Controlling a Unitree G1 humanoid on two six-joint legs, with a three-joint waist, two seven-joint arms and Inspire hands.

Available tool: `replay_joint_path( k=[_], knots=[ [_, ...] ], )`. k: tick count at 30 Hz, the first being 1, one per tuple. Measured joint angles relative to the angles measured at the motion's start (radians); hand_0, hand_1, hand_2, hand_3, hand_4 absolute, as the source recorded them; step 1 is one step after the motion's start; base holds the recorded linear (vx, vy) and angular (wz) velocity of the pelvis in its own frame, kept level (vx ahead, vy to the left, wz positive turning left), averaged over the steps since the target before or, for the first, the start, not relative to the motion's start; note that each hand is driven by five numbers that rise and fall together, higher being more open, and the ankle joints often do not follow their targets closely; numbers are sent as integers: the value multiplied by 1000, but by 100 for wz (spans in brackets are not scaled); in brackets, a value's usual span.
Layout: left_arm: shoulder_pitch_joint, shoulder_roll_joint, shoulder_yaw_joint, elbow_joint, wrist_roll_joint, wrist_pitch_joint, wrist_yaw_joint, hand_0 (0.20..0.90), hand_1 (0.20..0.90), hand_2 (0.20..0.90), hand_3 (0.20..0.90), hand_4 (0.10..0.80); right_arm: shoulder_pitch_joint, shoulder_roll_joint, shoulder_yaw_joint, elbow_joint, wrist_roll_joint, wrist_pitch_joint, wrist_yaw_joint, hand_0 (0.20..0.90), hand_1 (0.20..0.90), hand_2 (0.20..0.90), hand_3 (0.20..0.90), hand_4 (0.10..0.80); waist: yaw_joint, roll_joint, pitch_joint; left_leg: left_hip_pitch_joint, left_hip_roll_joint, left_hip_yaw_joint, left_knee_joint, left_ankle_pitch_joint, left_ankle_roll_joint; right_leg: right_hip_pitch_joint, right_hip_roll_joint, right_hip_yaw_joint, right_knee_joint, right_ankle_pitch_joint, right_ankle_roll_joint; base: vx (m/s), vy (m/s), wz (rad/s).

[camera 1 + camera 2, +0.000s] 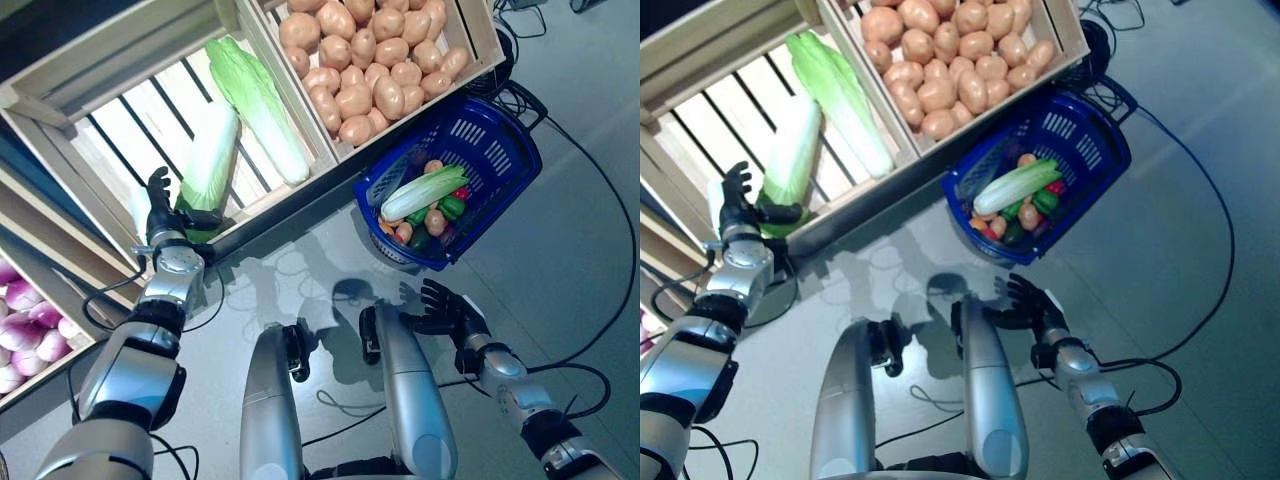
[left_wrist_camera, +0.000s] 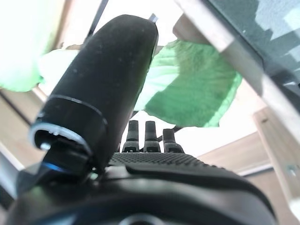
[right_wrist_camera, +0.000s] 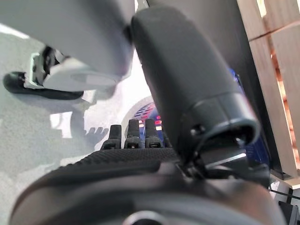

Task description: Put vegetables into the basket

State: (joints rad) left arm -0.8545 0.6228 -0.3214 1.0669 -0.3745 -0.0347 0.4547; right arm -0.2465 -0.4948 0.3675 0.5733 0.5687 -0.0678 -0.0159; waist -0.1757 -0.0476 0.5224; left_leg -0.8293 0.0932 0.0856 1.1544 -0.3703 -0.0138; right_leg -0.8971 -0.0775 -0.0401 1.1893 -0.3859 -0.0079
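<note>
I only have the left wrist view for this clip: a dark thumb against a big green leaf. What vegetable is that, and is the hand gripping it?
Observer: It is a long pale-green napa cabbage lying in a slatted wooden crate. The left hand is at its dark leafy end, fingers straight, not closed round it.
Reviewer: Where is the basket from there?
Observer: The blue plastic basket stands on the floor to the robot's right of that crate, already holding another cabbage and small vegetables.
Reviewer: And the other hand?
Observer: The right hand is open and empty, above the floor on the near side of the basket.
</note>
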Motion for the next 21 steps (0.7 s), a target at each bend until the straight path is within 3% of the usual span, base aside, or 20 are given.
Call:
replay_joint_path(
  k=[6,15,16,18,21],
  knots=[
    [-66,13,-26,80,-84,29,-106,900,900,900,900,800,-3,-42,0,20,30,0,0,900,900,900,900,800,-3,0,0,-30,14,4,20,-14,4,-25,3,-4,12,-4,-7,-7,12,-1],
    [-103,103,-26,86,-115,33,-147,900,900,900,900,800,-1,-54,-1,10,33,0,0,900,900,900,900,800,-2,0,0,-110,23,2,46,-13,3,-109,8,-5,39,-12,-12,0,0,0],
    [-103,110,-26,86,-114,34,-148,848,848,848,848,765,1,-54,-1,8,33,0,0,900,900,900,900,800,-2,0,0,-114,24,3,48,-13,3,-113,8,-4,41,-12,-13,0,0,0],
    [-103,128,-26,73,-111,38,-147,300,300,300,300,400,-1,-57,-1,6,34,0,0,900,900,900,900,800,1,0,0,-126,24,2,53,-14,3,-126,8,-5,46,-13,-14,0,0,0],
    [-102,134,-25,66,-110,42,-146,300,300,300,300,400,-6,-57,-2,0,38,0,0,900,900,900,900,800,4,0,0,-131,24,3,57,-14,3,-131,6,-5,52,-15,-17,0,0,0]
  ],
)
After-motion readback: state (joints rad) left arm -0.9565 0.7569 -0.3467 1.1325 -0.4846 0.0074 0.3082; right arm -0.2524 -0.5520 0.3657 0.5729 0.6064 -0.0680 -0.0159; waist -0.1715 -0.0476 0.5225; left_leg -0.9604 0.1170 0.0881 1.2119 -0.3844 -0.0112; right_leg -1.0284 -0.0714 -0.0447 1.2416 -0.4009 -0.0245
